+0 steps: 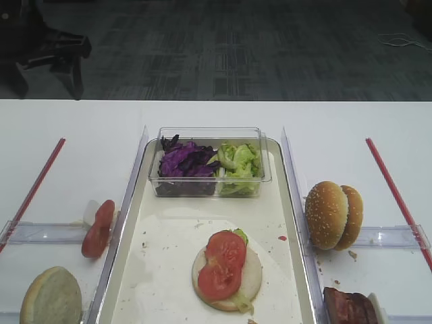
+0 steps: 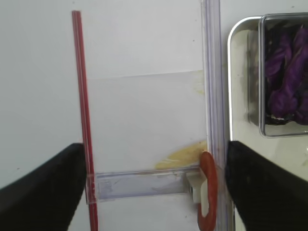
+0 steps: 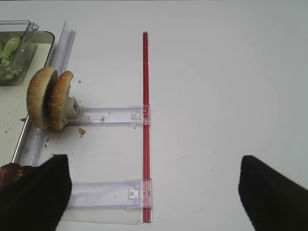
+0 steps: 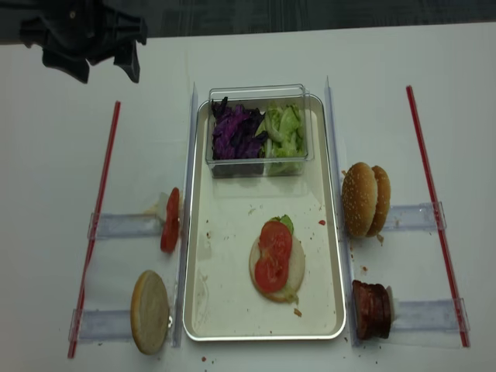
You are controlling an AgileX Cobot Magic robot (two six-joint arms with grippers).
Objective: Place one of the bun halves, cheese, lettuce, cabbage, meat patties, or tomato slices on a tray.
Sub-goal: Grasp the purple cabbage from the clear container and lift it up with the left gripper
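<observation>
The left gripper stood wide open and held nothing, its two dark fingers framing the bottom corners of the left wrist view. Between them, at lower centre, a tomato slice stood on edge against a clear rack, just beside the clear rail that borders the tray. The right gripper was open and empty too, its fingers low in the right wrist view, with two sesame bun halves upright on a rack at the left of that frame.

In the high view, the tray ran down the centre. On it lay a pale bun half with lettuce peeking out and two tomato slices stacked on top. A clear tub at the tray's upper end held cabbage on the left and more lettuce on the right. The spare tomato slice stood left of the tray, another bun half at lower left, and a meat patty at lower right.

The edge-standing slice looked wet and thin; a pinch coming down off-centre could well tip it off the rack or tear it, and the rail close by might catch a finger.
</observation>
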